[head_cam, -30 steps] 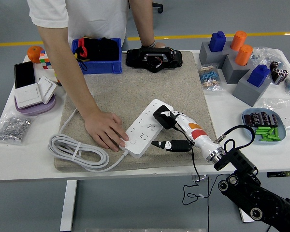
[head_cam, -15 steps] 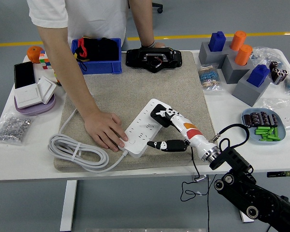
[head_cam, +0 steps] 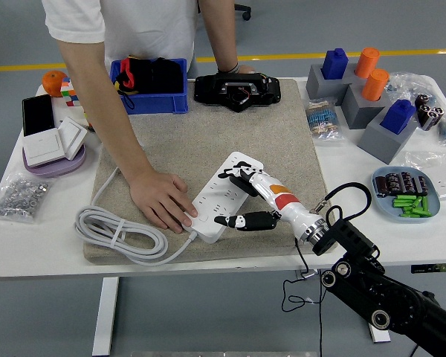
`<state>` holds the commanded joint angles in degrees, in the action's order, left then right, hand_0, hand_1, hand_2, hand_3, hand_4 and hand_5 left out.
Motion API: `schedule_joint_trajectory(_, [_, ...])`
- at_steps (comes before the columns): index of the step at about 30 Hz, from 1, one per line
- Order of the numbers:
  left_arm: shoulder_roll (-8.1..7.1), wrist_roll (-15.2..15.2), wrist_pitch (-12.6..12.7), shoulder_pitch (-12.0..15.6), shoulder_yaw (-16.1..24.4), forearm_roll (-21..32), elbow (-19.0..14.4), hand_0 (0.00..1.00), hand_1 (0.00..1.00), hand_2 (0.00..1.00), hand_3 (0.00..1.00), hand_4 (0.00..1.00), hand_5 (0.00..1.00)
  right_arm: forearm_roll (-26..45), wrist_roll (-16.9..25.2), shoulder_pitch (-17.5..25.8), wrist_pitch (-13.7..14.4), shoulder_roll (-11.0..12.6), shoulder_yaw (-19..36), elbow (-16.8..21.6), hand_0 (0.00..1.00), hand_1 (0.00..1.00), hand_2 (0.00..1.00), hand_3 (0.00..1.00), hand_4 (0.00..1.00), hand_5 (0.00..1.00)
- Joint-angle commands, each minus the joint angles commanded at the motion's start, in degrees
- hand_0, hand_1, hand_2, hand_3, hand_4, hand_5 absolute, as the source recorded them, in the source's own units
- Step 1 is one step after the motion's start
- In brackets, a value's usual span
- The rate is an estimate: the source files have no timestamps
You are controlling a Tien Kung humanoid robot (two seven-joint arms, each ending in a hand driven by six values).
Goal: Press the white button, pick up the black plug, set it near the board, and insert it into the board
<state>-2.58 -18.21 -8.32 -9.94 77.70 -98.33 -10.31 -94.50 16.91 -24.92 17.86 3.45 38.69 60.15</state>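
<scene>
right hand point(head_cam: 245, 195): coming in from the lower right over the white board point(head_cam: 221, 196), open over the black plug point(head_cam: 239, 175), so it's not gripping
fingers point(head_cam: 234, 221): upper ones are reaching over the plug, while the thumb is sticking out low and to the left, lying right along the board's near edge
black plug: sitting on the far right end of the board under the robot's hand; mostly hidden, so honestly can't tell if the prongs are in a socket or just resting on top
board: lying diagonally on the tan mat point(head_cam: 208, 141), with its grey cable point(head_cam: 119, 232) looping off to the left on the bench point(head_cam: 30, 245)
person's hand point(head_cam: 162, 201): lying flat on the mat, fingertips touching the near left end of the board, looks like it's pinning it down
person's other hand point(head_cam: 234, 69): resting at the far side next to a black device point(head_cam: 234, 91)
vs a second ago: the robot's hand and plug have been sliding left and further onto the board, and the thumb is now reaching further left too; the person's hand is staying right where it was
left hand: not showing anywhere in this view
</scene>
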Motion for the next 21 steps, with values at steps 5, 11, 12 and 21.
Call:
schedule_joint_trajectory(5, [-0.03,-0.02,-0.05,-0.06,0.06,-0.18,0.00,0.690,0.636,0.612,0.632,0.560,0.166,0.39,-0.04,-0.72,-0.07,-0.06,-1.12,-0.58,0.987,0.920,0.848,0.786,0.998,0.492])
schedule_joint_trajectory(11, [0.01,-0.03,-0.05,-0.05,0.04,-0.07,0.00,0.689,0.636,0.613,0.632,0.560,0.167,0.80,-0.02,-1.00,-0.10,-0.10,-1.67,-1.17,0.987,0.919,0.848,0.784,0.998,0.490])
schedule_joint_trajectory(12, [0.00,-0.03,-0.04,-0.03,0.05,-0.05,0.00,0.689,0.636,0.613,0.632,0.560,0.167,0.87,-0.02,-1.08,-0.12,-0.14,-1.73,-1.32,0.987,0.919,0.848,0.784,0.998,0.490])
schedule_joint_trajectory(21, [-0.09,-0.05,-0.13,-0.19,0.15,-0.50,0.00,0.689,0.634,0.613,0.632,0.559,0.166,1.96,0.01,-2.82,-0.43,-0.93,-2.94,-3.08,0.987,0.917,0.847,0.788,0.998,0.490])
